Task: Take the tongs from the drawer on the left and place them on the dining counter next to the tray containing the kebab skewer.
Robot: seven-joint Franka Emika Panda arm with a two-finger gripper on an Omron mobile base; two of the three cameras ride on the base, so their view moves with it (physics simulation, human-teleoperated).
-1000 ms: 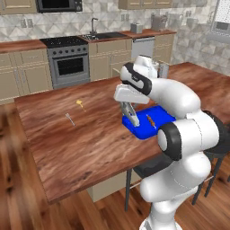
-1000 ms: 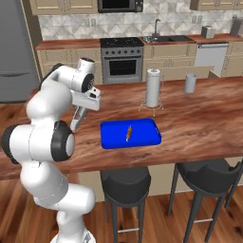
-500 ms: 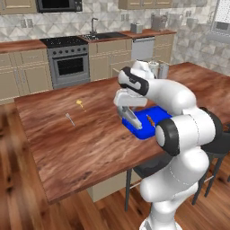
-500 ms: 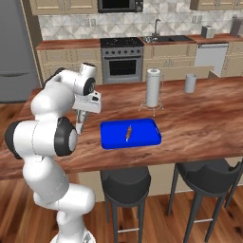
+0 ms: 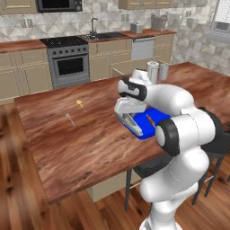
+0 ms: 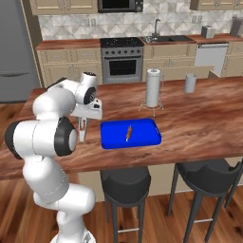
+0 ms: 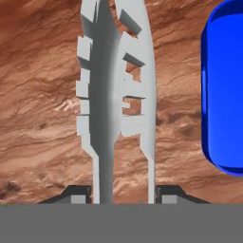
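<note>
Lowering since a second ago: arm dropping tongs toward counter beside tray.

- Dining counter (image 5: 90, 143): bare wood under hand, room for set-down.
- Blue tray (image 6: 142, 137): lying just right of hand, kebab skewer (image 6: 128, 133) resting inside.
- Gripper (image 7: 123, 194): pinching tongs (image 7: 116, 95), fingers pressing on both arms, tongs pointing down at wood.
- Doing it well, by my read: keep descending straight, staying off tray rim; release only when tongs are touching wood, so no bounce or slide.
</note>
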